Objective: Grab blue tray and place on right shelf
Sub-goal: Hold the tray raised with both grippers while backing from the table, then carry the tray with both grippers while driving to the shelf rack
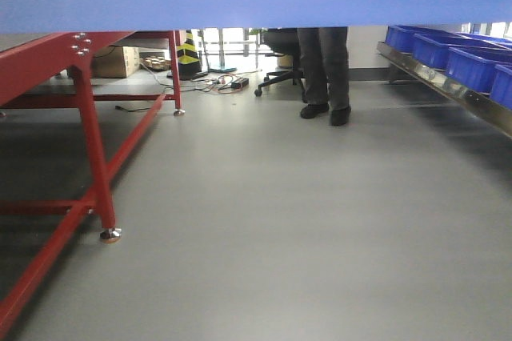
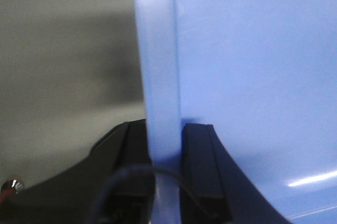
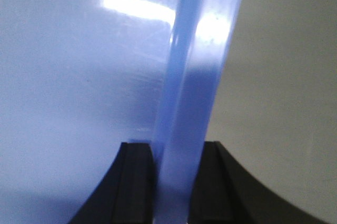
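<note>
- Left gripper (image 2: 164,129): the jaws are closed on the flared rim of the blue tray (image 2: 253,66), with one black finger (image 2: 202,166) inside the rim and the other outside.
- Right gripper (image 3: 176,148): the opposite rim is pinched the same way, with pads on both faces.
- In the front view the tray is seen as a band across 12 o'clock, held off any surface and level.
- Progress, as judged: the grab and lift are done. The carry to the right shelf (image 1: 448,85) and the set-down are left.
- Open grey floor (image 1: 280,221) is noted from 6 o'clock through the centre, giving the base room to move.
- A red-framed table (image 1: 88,141) is noted at 9 o'clock, its legs and foot near the path.
- The shelf rail runs from 3 towards 1 o'clock. Dark blue bins (image 1: 472,65) fill the tier in view, and no free slot is shown.
- Farthest, near 12 o'clock, a standing person (image 1: 324,69), a chair (image 1: 280,77) and floor cables (image 1: 216,82) are recorded.
</note>
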